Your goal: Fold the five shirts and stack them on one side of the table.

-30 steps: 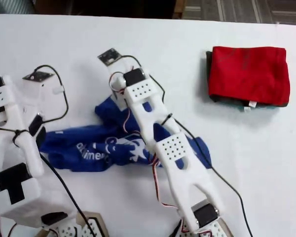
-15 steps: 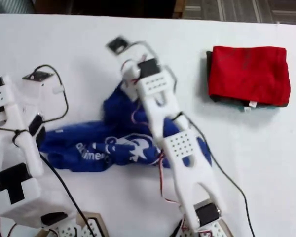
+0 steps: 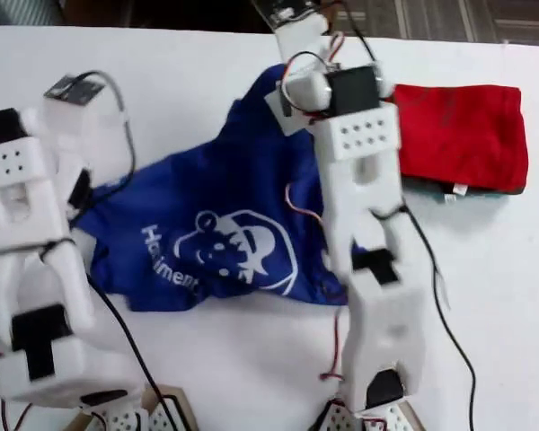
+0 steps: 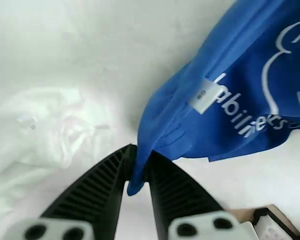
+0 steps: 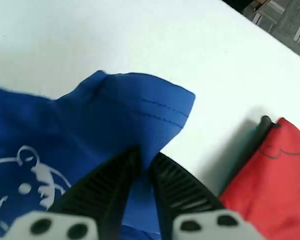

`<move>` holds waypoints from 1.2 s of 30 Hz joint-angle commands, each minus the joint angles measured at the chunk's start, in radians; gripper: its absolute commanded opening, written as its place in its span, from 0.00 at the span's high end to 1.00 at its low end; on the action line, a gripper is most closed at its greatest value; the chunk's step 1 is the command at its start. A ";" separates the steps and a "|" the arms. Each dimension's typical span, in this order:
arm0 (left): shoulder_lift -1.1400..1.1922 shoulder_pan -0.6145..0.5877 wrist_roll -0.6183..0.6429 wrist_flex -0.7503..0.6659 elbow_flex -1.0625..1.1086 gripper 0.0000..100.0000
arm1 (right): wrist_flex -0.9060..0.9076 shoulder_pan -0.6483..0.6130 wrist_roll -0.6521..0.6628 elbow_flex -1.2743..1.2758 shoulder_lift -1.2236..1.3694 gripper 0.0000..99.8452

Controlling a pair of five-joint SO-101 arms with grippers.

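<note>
A blue shirt (image 3: 216, 224) with a white print lies loosely spread between both arms, mostly on the white table (image 3: 162, 81). My left gripper (image 4: 138, 167) is shut on one edge of the blue shirt (image 4: 230, 100), near its small white label. My right gripper (image 5: 145, 157) is shut on a stitched corner of the blue shirt (image 5: 100, 120), held high near the table's far side. In the high view the right arm (image 3: 359, 189) stands at centre and the left arm (image 3: 31, 233) at the left. A folded red shirt (image 3: 463, 135) tops a small stack at the right; its red shirt (image 5: 270, 170) lies beside my right gripper.
A darker folded garment (image 3: 431, 190) peeks out under the red one. Cables (image 3: 431, 287) trail from the right arm across the table. The arm bases (image 3: 144, 409) sit at the near edge. White tabletop (image 3: 512, 296) lies open at the right front.
The right arm has lifted and swung toward the far side, pulling the crumpled blue shirt up and spreading it so the print shows. The left arm has risen too, holding its edge.
</note>
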 commanded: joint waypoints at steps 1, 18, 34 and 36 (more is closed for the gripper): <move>-0.187 0.095 0.040 0.017 -0.038 0.97 | 0.022 0.039 0.008 0.181 -0.297 0.98; -0.637 0.106 0.066 -0.207 -0.044 0.97 | -0.168 0.176 0.121 0.465 -0.929 0.98; -0.901 0.101 0.068 -0.219 -0.024 0.97 | -0.205 0.177 0.115 0.459 -1.161 0.98; -0.905 0.101 0.068 -0.215 0.010 0.97 | -0.223 0.177 0.115 0.459 -1.167 0.98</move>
